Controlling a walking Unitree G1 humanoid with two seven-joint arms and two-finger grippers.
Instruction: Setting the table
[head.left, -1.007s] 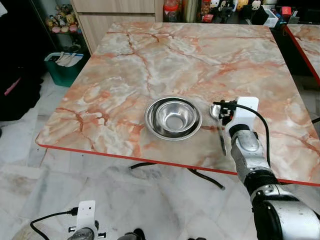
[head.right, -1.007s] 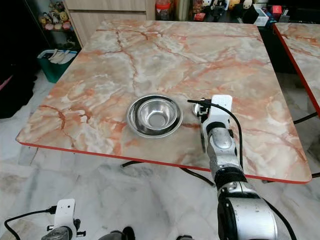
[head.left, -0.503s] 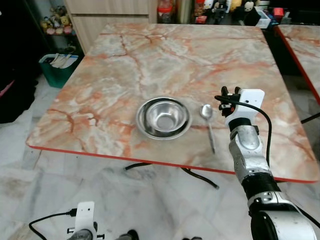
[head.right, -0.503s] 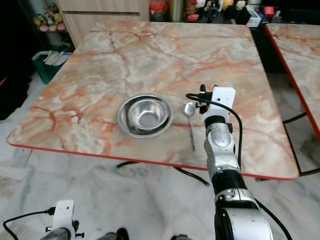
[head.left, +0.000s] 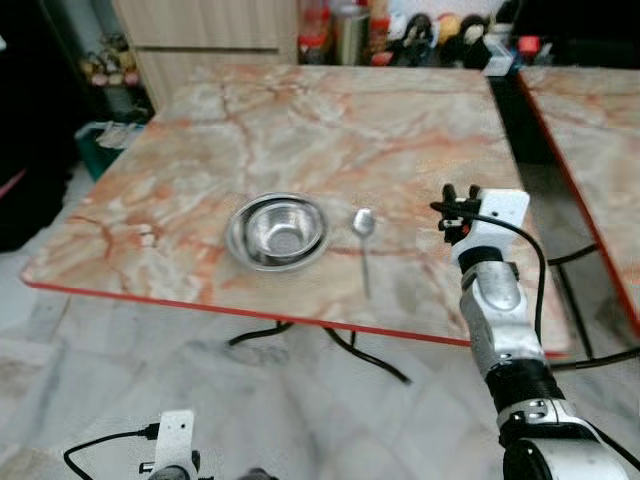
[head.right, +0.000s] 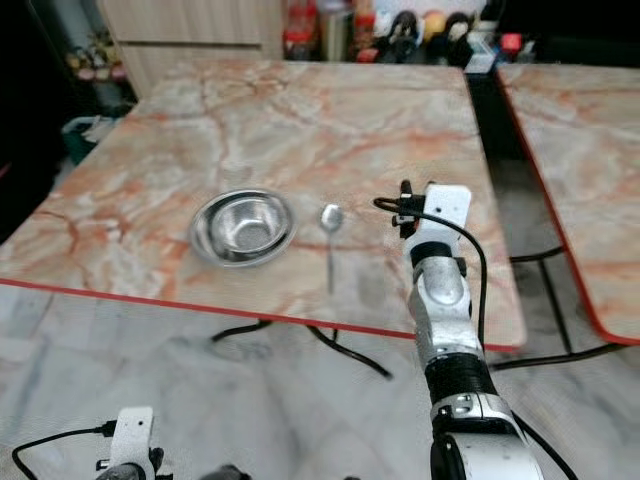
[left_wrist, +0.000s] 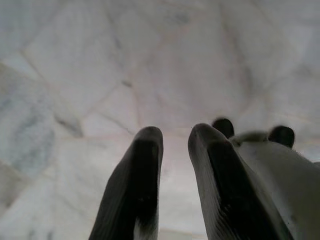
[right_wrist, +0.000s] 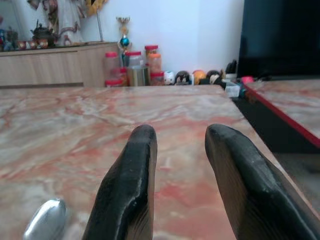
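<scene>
One spoon (head.left: 362, 238) lies flat on the marble desk (head.left: 330, 130) just beside the right of one steel bowl (head.left: 277, 231), its long axis running from the near edge toward the far side, with the scoop at the far end and the handle pointing back at the robot. The bowl, one of its kind, sits upright and holds nothing. The right hand (right_wrist: 181, 172) hovers over the desk to the right of the spoon, fingers parted and gripping nothing, while the left hand (left_wrist: 175, 175) hangs low over the tiled floor (left_wrist: 100, 65), fingers slightly apart and likewise bare.
</scene>
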